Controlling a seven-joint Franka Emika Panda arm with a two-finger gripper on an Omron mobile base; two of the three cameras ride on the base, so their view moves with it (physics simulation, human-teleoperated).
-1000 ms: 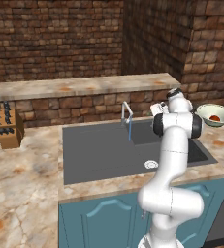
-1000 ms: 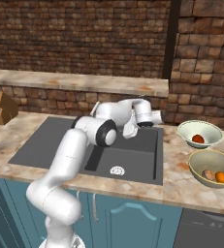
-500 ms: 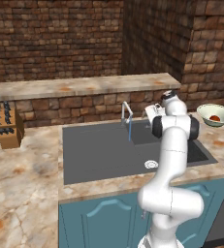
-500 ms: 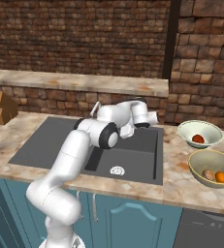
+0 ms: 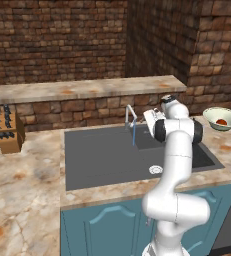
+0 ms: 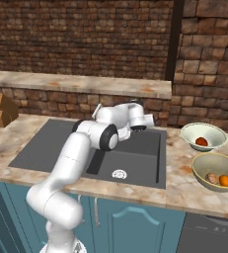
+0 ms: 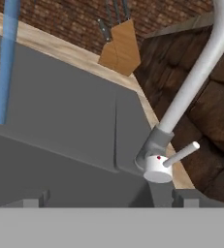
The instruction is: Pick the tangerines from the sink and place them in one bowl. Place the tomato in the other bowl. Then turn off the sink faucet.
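Water runs in a thin blue stream (image 5: 134, 134) from the silver sink faucet (image 5: 130, 116) into the dark grey sink (image 5: 97, 160). My gripper (image 5: 148, 118) hovers open and empty just right of the faucet, above the basin's back edge. In the hand view the faucet's base and small side handle (image 7: 181, 154) sit close ahead, right of centre, with the gripper (image 7: 111, 201) spread wide below. The dark red tomato (image 6: 201, 142) lies in the pale cream bowl (image 6: 184, 132). Both tangerines (image 6: 225, 180) rest in the olive-tan bowl (image 6: 199, 163).
A wooden knife block (image 5: 7, 134) stands on the counter far left of the sink. A raised stone ledge (image 5: 87, 90) and brick wall run right behind the faucet. The white drain (image 5: 156, 170) sits near the basin's front.
My hand has swung left along the back of the sink, closer to the faucet. Its fingers stay open. The fruits and bowls have not moved.
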